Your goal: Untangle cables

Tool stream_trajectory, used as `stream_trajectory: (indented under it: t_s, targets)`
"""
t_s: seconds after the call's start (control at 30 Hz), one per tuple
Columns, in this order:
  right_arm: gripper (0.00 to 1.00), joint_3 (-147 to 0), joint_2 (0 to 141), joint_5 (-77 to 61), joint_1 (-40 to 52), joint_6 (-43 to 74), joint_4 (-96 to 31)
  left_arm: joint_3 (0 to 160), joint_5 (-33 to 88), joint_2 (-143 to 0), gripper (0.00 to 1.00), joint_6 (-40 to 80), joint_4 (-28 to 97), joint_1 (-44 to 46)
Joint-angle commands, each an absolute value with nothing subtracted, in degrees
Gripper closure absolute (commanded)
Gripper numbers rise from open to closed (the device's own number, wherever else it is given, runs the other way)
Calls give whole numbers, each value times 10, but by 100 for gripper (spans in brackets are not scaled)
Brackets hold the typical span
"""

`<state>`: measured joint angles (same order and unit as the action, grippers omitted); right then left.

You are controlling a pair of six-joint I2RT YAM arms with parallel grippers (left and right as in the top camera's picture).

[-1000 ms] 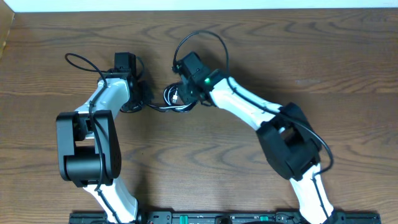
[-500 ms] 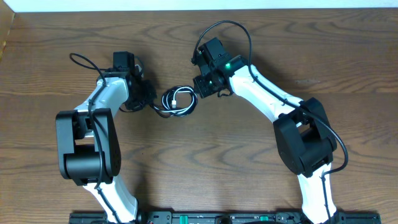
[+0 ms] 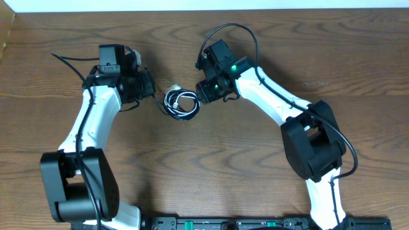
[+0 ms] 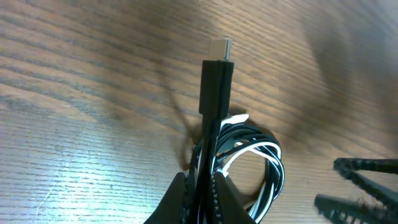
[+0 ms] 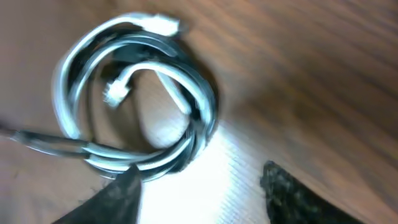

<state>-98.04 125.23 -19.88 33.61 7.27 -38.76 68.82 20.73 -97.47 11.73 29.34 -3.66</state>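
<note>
1. Left gripper [image 4: 200, 198] is clamped tight on the black cable [image 4: 216, 87] just behind its plug. The plug stands up past the fingertips with its metal tip free.
2. Just beyond that grip, the black cable runs into the coil [image 3: 182, 102], where it is looped together with the white cable [image 5: 155, 70]. The coil lies on the table [image 3: 255, 166] between the two arms.
3. In the right wrist view one small white plug sits inside the ring and another at its far edge. Neither is held.
4. On the coil's far side, the right gripper [image 5: 199, 193] has its fingers well apart with only bare table between them. It is just beside the ring and apparently not touching it.
5. The step in hand looks like the set-up. One black end is secured, but the loops are nested and no separation has begun.
6. The next move probably calls for the right gripper to close on the white strand alone, ideally near a plug, so the arms can draw apart. The strands lie against each other, so catching both, or dragging the whole coil, is the risk.
</note>
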Motion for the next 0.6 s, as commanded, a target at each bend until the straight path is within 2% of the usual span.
stream_trajectory:
  t_s: [0.0, 0.13, 0.37, 0.47, 0.57]
  targets:
    - [34, -982, 1260, -317, 338, -25, -388, 690, 214, -972, 93, 107, 294, -39]
    - [27, -982, 1260, -373, 339, -65, -384, 690, 211, -973, 93, 108, 292, -40]
    - [25, -981, 1261, -372, 356, -95, -369, 689, 199, -973, 93, 156, 284, -40]
    - [26, -981, 1265, -360, 375, -110, -352, 689, 199, -973, 93, 158, 284, -40]
    - [31, -980, 1272, -301, 393, -110, -329, 689, 199, -973, 92, 181, 283, -41]
